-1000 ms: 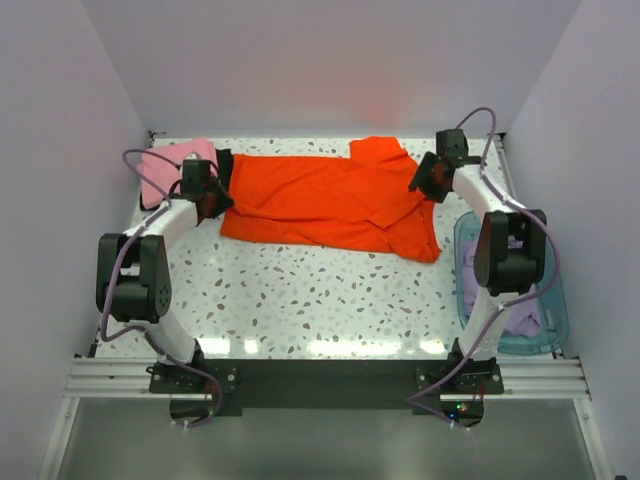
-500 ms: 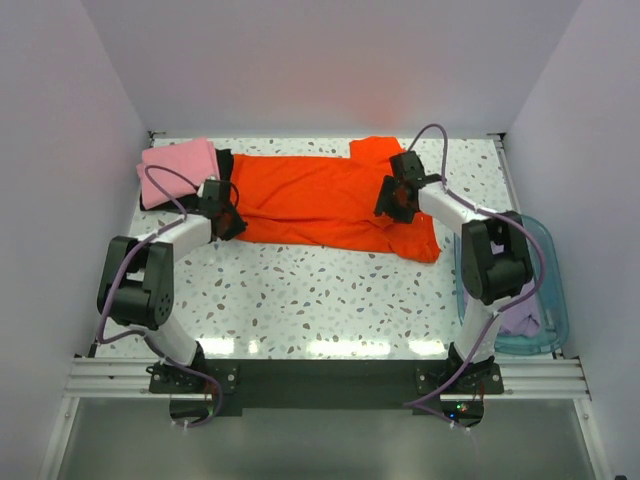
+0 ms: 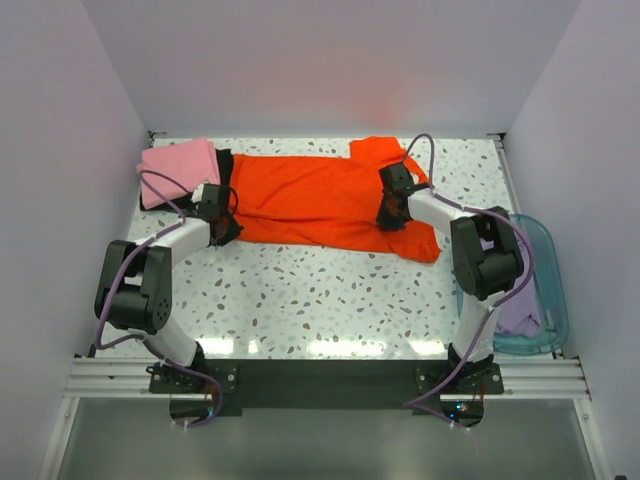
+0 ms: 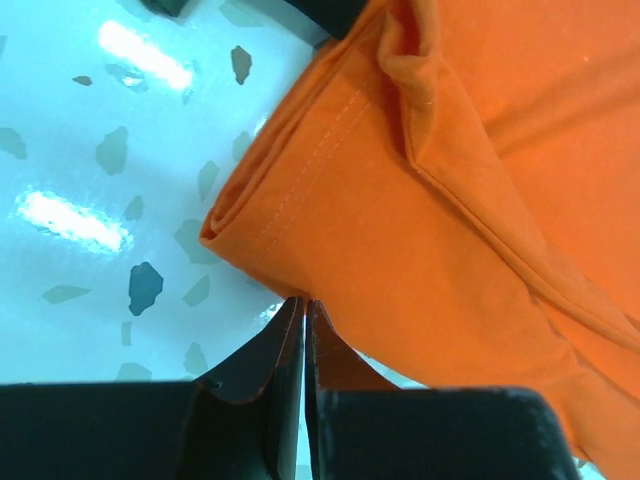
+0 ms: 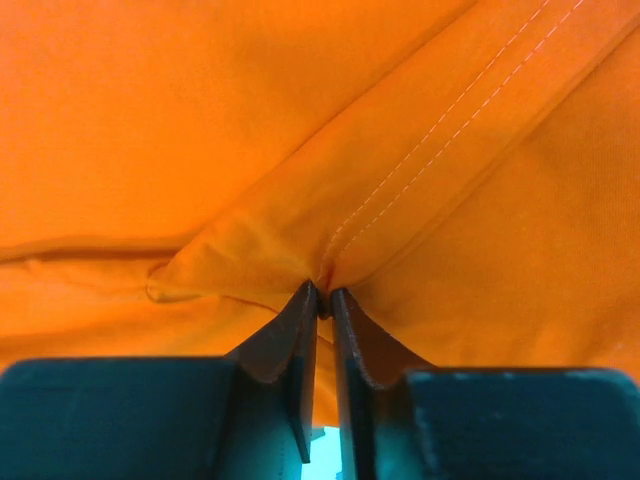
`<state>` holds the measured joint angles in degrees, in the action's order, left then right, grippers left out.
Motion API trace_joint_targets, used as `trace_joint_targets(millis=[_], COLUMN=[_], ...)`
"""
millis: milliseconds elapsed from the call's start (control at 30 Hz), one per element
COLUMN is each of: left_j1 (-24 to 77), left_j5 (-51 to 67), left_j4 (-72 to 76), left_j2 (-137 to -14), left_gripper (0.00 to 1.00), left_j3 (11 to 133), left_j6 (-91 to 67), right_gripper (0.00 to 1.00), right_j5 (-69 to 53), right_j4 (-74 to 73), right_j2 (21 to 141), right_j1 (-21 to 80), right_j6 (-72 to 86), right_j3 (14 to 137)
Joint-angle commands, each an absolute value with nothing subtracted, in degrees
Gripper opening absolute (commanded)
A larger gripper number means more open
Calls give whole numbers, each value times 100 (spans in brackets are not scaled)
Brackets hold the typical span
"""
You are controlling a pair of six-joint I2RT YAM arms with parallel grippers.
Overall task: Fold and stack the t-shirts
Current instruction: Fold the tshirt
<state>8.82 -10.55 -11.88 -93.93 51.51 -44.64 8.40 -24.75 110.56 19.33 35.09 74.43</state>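
The orange-red t-shirt [image 3: 310, 200] lies spread across the back of the table, collar end to the right. My left gripper [image 3: 222, 224] is at its near left corner. In the left wrist view the jaws [image 4: 303, 302] are shut, tips pinching the folded hem of the shirt [image 4: 450, 200]. My right gripper [image 3: 392, 210] sits on the shirt's right part. In the right wrist view it [image 5: 323, 293] is shut on a pinch of the orange cloth [image 5: 300, 120] at a stitched seam. The pink t-shirt [image 3: 176, 168] lies folded at the back left, with the black t-shirt [image 3: 226, 166] beside it.
The translucent blue basket [image 3: 562, 300] stands at the right edge and holds the pale lavender t-shirt [image 3: 518, 312]. Speckled tabletop [image 3: 320, 300] shows in front of the orange shirt. White walls close in the back and both sides.
My right gripper has moved left and nearer, from the shirt's right edge onto the cloth, and has just closed on it. My left gripper has moved nearer and slightly right to the shirt's near left corner.
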Motion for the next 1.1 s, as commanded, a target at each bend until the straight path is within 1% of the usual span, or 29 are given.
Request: trace_joint_targets(millis=[0, 133, 233, 333, 433, 467, 567, 600, 667, 700, 767, 833, 967, 1067], left_j1=[914, 914, 914, 914, 914, 914, 914, 905, 914, 914, 914, 914, 914, 914], left_j5=[-1467, -1713, -1801, -1854, -1837, -1820, -1723, -1697, -1582, -1547, -1494, -1433, -1362, -1292], left_j4=[-1362, -1512, -1582, -1626, -1643, -1635, -1635, -1643, -1713, -1740, -1810, -1828, -1819, -1925], left_j2=[-9413, -9510, -9545, -9571, -9589, -9563, -9466, -9431, -9317, -9273, -9115, -8992, -9087, -9491], left_gripper=[8, 6, 5, 4, 4, 4, 4, 4, 6, 6, 8, 10, 12, 11], left_j3=[5177, 5203, 5221, 5221, 5238, 5256, 5335, 5352, 5483, 5528, 5642, 5704, 6098, 6503], left_j6=[-4623, -4693, -4685, -4667, -4658, -4650, -4570, -4509, -4448, -4386, -4368, -4342, -4324, -4298], right_gripper=[12, 1, 1, 5, 10, 18, 35, 48, 58, 66, 70, 70, 67, 63], right_j5=[1213, 1230, 1257, 1239, 1274, 1283, 1310, 1327, 1362, 1415, 1441, 1433, 1310, 1126], right_j4=[-2381, -2601, -2742, -2873, -3101, -3129, -3217, -3347, -3358, -3279, -3208, -3033, -2769, -2532], right_j2=[11127, 11328, 11548, 11802, 12040, 12154, 12295, 12296, 12200, 11999, 11752, 11322, 10732, 10389], right_j1=[1942, 1942, 1942, 1942, 1942, 1934, 1934, 1934, 1934, 1934, 1942, 1942, 1951, 1995], right_j6=[3577, 3498, 3411, 3305, 3200, 3182, 3085, 3050, 3015, 3006, 2988, 2997, 3094, 3181], right_j3=[7830, 8383, 8805, 9235, 9684, 9764, 9984, 10037, 9994, 9897, 9520, 9019, 8254, 7666])
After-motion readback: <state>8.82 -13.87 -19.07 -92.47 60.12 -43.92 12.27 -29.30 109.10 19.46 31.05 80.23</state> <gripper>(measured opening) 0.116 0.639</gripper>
